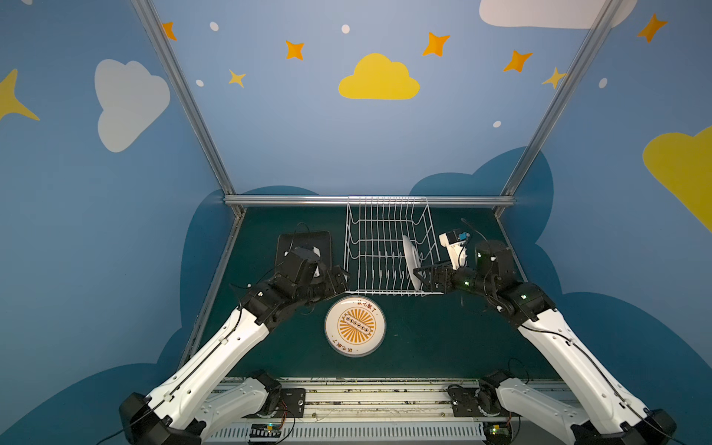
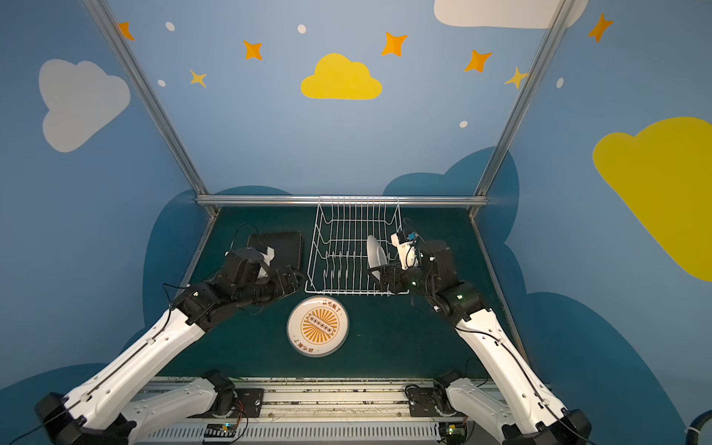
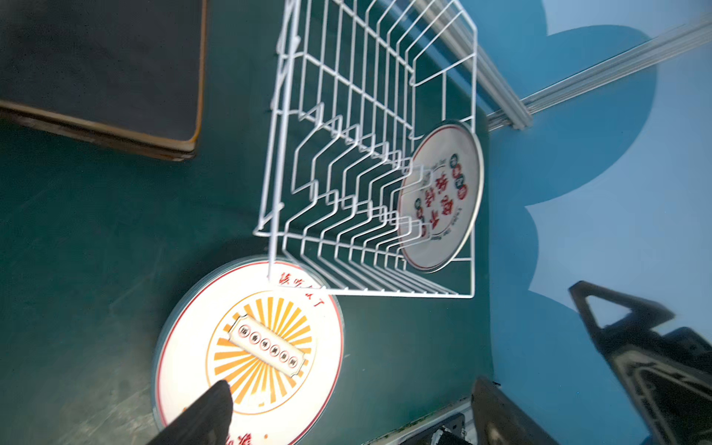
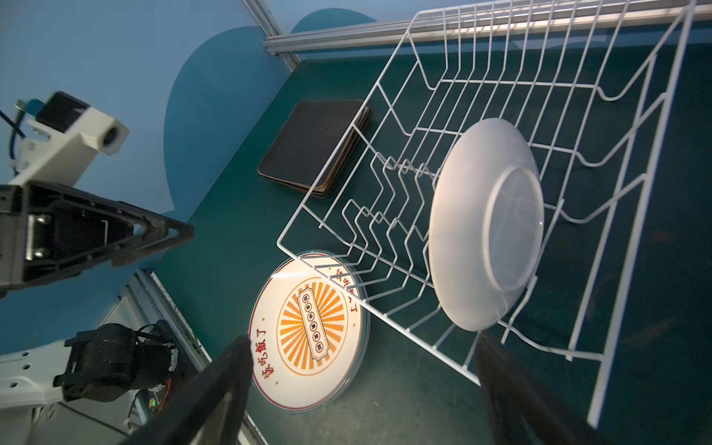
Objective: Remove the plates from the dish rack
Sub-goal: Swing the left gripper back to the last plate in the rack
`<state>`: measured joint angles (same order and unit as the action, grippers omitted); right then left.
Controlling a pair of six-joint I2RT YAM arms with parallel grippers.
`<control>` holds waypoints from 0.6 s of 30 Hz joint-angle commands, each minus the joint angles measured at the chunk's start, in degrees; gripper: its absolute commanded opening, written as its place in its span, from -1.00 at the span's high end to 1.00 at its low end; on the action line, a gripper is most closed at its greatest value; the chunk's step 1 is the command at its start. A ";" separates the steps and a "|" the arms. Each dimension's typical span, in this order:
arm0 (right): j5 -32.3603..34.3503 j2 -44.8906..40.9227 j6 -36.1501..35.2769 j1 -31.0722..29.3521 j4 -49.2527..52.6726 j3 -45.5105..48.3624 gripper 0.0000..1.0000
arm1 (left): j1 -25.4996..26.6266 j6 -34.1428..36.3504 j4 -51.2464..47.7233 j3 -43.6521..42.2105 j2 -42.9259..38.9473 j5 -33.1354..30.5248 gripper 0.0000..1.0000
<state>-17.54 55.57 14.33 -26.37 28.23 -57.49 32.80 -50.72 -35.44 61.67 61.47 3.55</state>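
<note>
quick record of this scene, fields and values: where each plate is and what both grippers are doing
in rack: one round white plate, standing on edge between the tines of the dish rack
round stack: sunburst plates, flat on the table in front of the rack
square stack: black-backed plates, left of the rack
left gripper: open, empty
right gripper: open, at the standing plate, not gripping
remaining: both stacks

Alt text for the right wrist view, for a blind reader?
A round white plate stands on edge in the white wire dish rack, its plain back to the camera, with the right gripper near its rim, jaws open. Outside the rack, on the green table, lie a stack of orange sunburst plates and a stack of black-backed square plates.
</note>
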 commanded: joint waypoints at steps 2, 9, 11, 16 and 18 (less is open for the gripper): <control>5.65 -3.20 -0.27 0.12 1.82 1.89 -0.79 | 0.25 5.12 3.22 6.90 5.91 3.41 -0.90; 10.78 -5.94 -0.18 0.53 2.89 4.19 -0.79 | 1.61 7.91 5.44 17.11 18.92 6.41 -0.85; 11.08 -6.59 -0.26 0.70 2.88 5.04 -0.79 | 2.15 7.80 6.95 18.88 22.41 7.48 -0.79; 12.12 -5.97 -2.77 1.29 5.86 4.47 -0.79 | 3.95 8.27 7.03 26.05 32.16 8.80 -0.64; 13.37 -5.74 -3.39 1.49 7.07 4.06 -0.79 | 4.79 9.20 5.81 29.35 35.75 8.72 -0.61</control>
<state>-6.50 49.80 12.78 -25.26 32.53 -52.80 36.53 -43.64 -29.10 87.07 94.43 11.00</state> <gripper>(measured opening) 0.896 0.809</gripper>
